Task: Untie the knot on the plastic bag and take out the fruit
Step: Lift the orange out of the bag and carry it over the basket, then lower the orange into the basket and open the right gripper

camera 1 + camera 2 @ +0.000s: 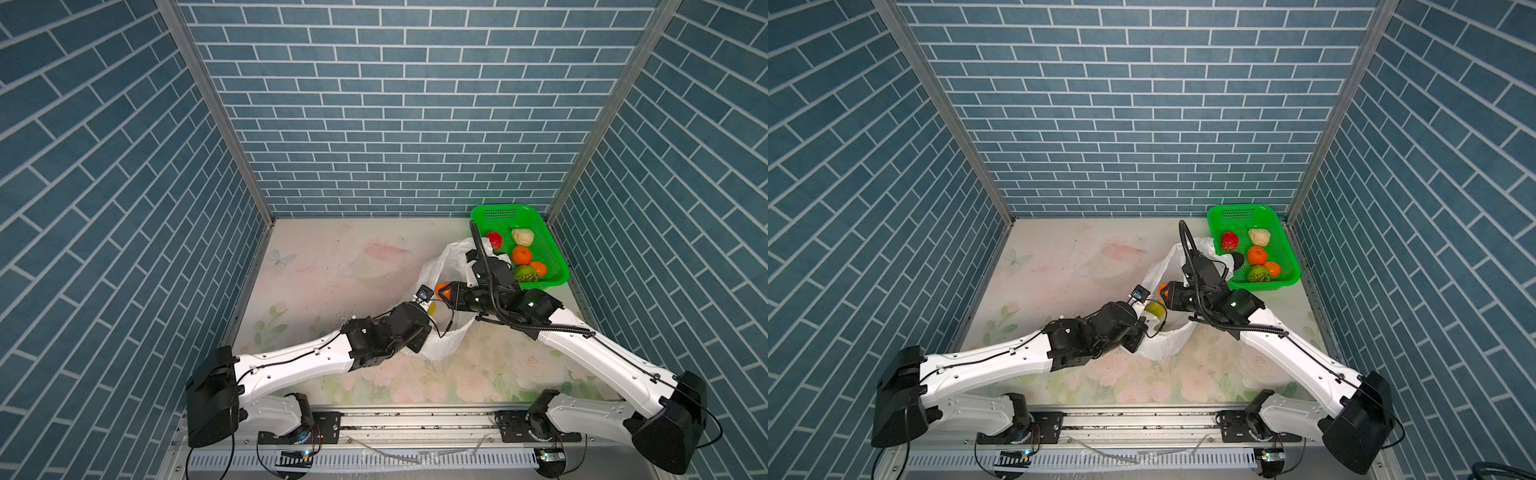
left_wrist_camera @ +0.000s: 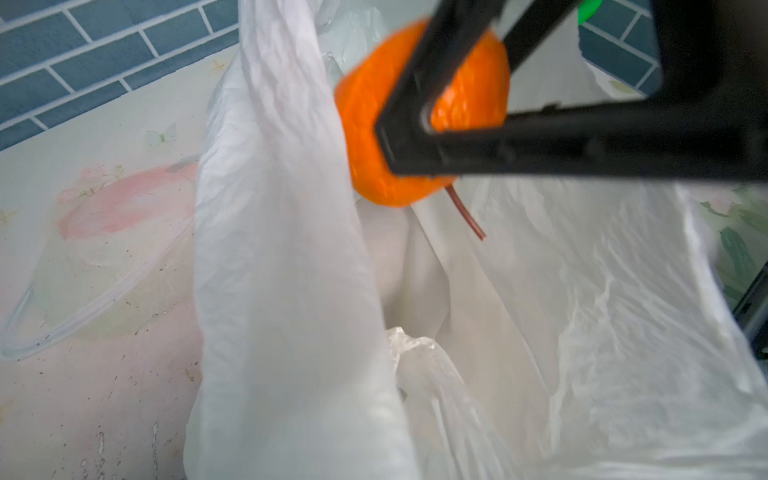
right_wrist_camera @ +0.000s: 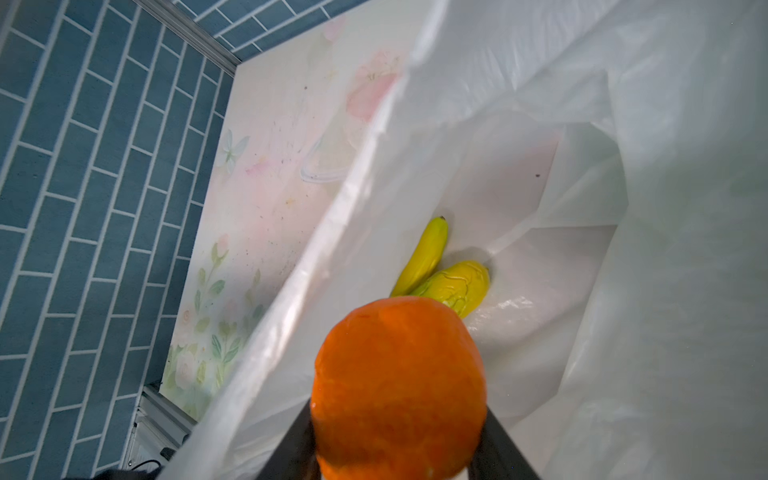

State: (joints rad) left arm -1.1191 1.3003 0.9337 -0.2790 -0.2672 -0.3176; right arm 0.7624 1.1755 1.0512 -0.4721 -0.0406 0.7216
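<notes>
Right claw [image 2: 436,104] is clamped on an orange [image 3: 399,386], right over the open mouth of the plastic bag [image 1: 444,345], left of the green basket [image 1: 498,214]. Left claw [image 1: 430,311] is pinched together on the bag's near-left rim. The orange looks firm and light but kinda slick, so I'd grip across its widest part. A banana [image 3: 424,257] and a yellow-green fruit [image 3: 457,286] lie at the bottom of the bag, and its film is floppy.
</notes>
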